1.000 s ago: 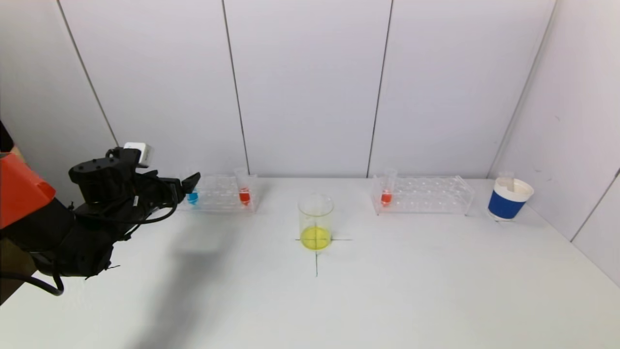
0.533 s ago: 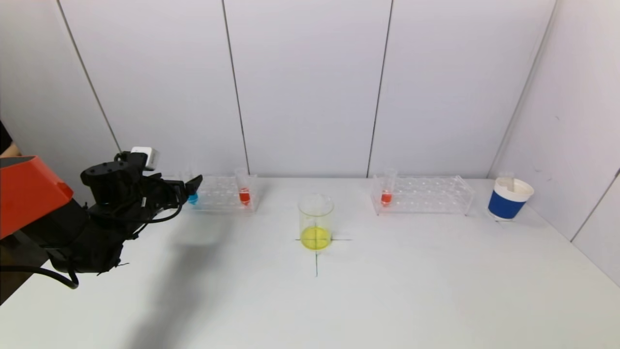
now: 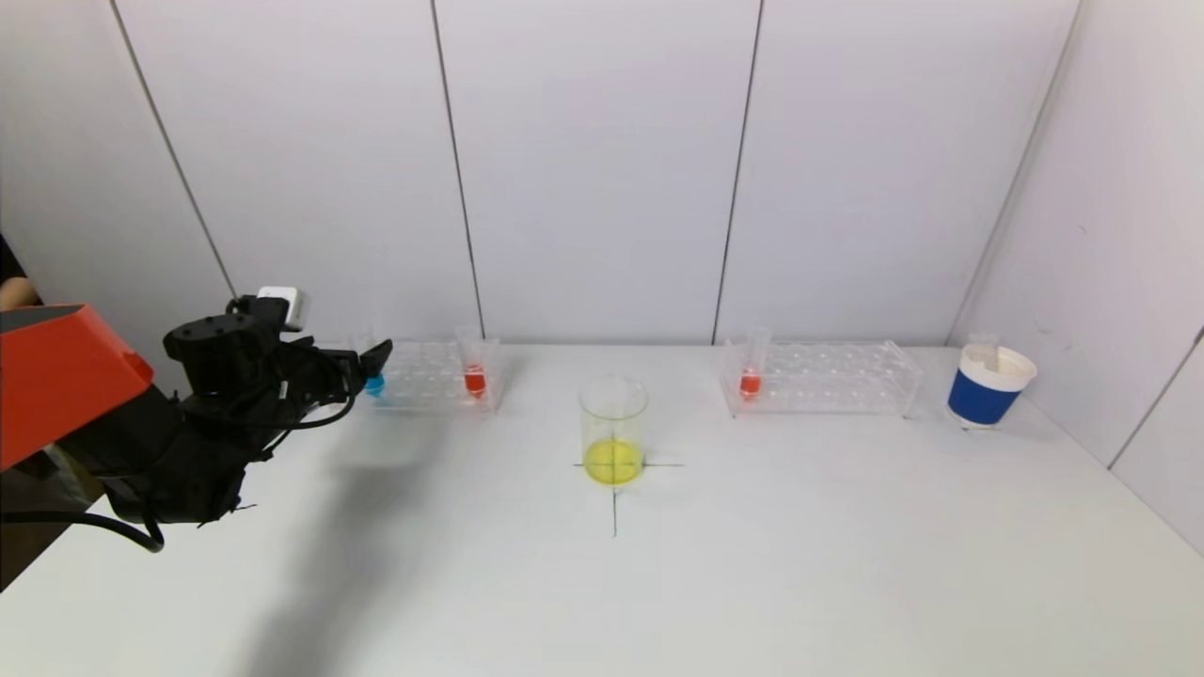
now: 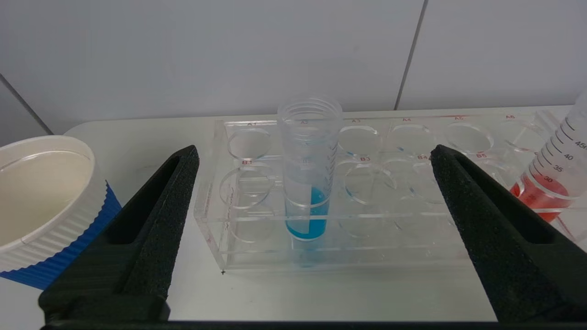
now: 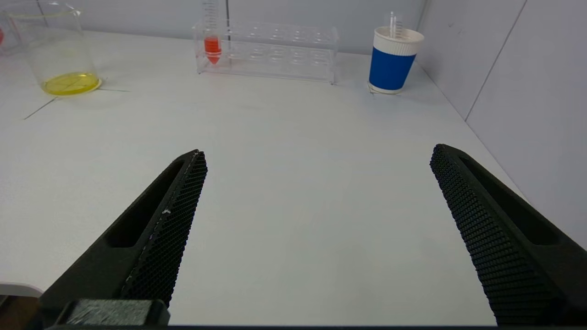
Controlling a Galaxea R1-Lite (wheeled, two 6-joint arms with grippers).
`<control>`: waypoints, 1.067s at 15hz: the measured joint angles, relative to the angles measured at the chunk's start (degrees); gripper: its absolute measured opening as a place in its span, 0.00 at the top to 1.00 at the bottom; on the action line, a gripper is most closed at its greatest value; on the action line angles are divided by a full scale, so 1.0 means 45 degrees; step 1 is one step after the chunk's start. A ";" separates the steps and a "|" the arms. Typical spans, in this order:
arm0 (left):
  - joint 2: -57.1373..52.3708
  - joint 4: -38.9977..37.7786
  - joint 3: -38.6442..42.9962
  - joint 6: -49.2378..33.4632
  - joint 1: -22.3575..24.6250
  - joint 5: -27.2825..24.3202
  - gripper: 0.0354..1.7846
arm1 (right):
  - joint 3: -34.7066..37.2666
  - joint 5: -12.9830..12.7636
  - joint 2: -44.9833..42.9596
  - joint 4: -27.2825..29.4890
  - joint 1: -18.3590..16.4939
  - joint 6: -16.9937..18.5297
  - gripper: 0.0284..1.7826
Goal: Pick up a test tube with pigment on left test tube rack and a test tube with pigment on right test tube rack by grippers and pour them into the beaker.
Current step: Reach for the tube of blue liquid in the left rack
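Three tubes with pigment are standing in two racks. Left rack [image 3: 428, 376]: two tubes, a blue tube [image 3: 373, 381] at the end nearest the left arm and a red tube [image 3: 475, 376] at the end nearest the beaker. Right rack [image 3: 823, 376]: one tube, an orange-red tube [image 3: 750, 379] at the end nearest the beaker. All three are sitting upright in their holes, none lifted.

One beaker [image 3: 613, 431] is standing between the racks on a drawn cross, with yellow liquid in the bottom.

The left gripper [image 4: 312, 192] is hovering just in front of the left rack, jaws spread wide, nothing held; in the left wrist view the blue tube is sitting between the two fingers [image 4: 156, 220], not touched. The right gripper [image 5: 316, 206] is hanging over bare table [image 3: 752, 564] near the robot, well apart from the right rack, jaws wide too, holding nothing.

Two blue-and-white paper cups: one [image 3: 988, 385] right of the right rack, one [image 4: 41, 201] beside the left rack's outer end.
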 joint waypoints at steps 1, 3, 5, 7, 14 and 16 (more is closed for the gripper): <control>0.0024 0.0014 -0.0035 0.0000 0.0051 0.0005 0.01 | 0.0000 -0.0005 0.0000 0.0005 0.0000 0.0000 0.01; 0.0049 0.0038 -0.0116 0.0000 0.0116 0.0005 0.01 | 0.0000 0.0000 0.0000 0.0005 0.0000 0.0000 0.01; 0.0062 0.0043 -0.0141 0.0000 0.0135 0.0005 0.01 | 0.0000 -0.0005 0.0000 0.0005 0.0000 0.0000 0.01; 0.0087 0.0049 -0.0182 0.0011 0.0141 0.0000 0.01 | 0.0000 0.0000 0.0000 0.0005 0.0000 0.0000 0.01; 0.0539 0.0068 -0.0791 0.0014 0.0125 -0.0024 0.01 | 0.0000 0.0000 0.0000 0.0005 0.0000 0.0000 0.01; 0.0669 0.0068 -0.0956 0.0019 0.0125 -0.0024 0.01 | 0.0000 0.0000 0.0000 0.0005 0.0000 0.0000 0.01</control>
